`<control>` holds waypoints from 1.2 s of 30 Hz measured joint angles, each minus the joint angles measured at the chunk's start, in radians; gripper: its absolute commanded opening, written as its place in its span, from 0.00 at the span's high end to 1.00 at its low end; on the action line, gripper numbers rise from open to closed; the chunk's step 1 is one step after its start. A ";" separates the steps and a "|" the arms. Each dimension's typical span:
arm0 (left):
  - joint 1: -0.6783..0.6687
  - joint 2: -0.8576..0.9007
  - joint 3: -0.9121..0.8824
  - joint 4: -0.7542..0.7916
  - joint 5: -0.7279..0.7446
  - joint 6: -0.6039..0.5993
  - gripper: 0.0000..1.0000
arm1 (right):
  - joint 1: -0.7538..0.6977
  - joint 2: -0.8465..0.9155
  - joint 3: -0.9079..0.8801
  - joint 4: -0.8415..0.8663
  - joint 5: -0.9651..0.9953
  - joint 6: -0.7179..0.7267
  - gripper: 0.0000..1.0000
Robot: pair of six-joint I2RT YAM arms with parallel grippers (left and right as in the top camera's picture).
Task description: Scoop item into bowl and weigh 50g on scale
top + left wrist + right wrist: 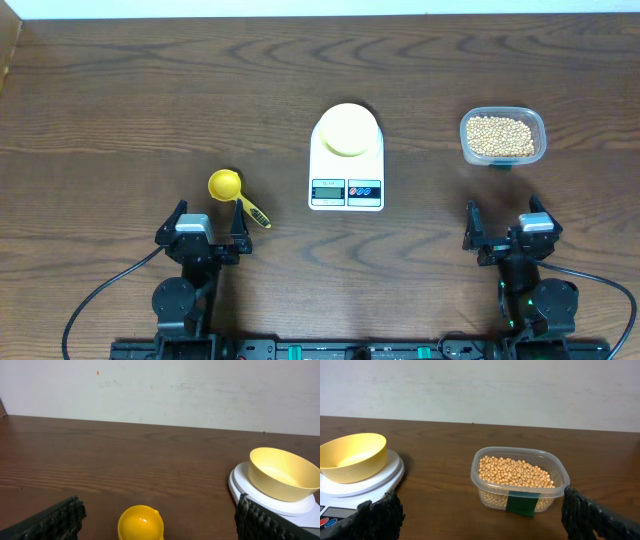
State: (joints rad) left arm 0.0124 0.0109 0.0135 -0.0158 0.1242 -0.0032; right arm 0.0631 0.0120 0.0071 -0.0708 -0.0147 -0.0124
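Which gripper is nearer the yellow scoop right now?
Left. The left gripper sits close in front of the scoop; the right gripper is beyond the scale, in front of the bean tub.

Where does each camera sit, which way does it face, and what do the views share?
Overhead: above the table, looking straight down at scale, bowl, scoop, tub of beans; left end effector and right end effector at bottom edge.
Left wrist: low on left arm, facing the far wall past the scoop; own fingers in bottom corners.
Right wrist: low on right arm, facing wall and tub; fingers likewise.
Shared: both wrist views show bowl on scale.
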 measured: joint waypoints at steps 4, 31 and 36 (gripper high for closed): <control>0.000 0.000 0.000 0.000 0.000 0.000 0.02 | 0.000 0.000 0.000 0.000 0.000 0.000 0.01; 0.000 0.000 0.000 -0.002 0.001 -0.027 0.02 | 0.000 0.000 0.000 0.000 0.000 0.000 0.01; 0.000 0.000 0.037 -0.079 0.002 -0.079 0.02 | 0.000 0.000 0.000 0.000 0.000 0.000 0.01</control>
State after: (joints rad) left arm 0.0124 0.0109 0.0505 -0.0948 0.1257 -0.0826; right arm 0.0631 0.0120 0.0071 -0.0708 -0.0143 -0.0124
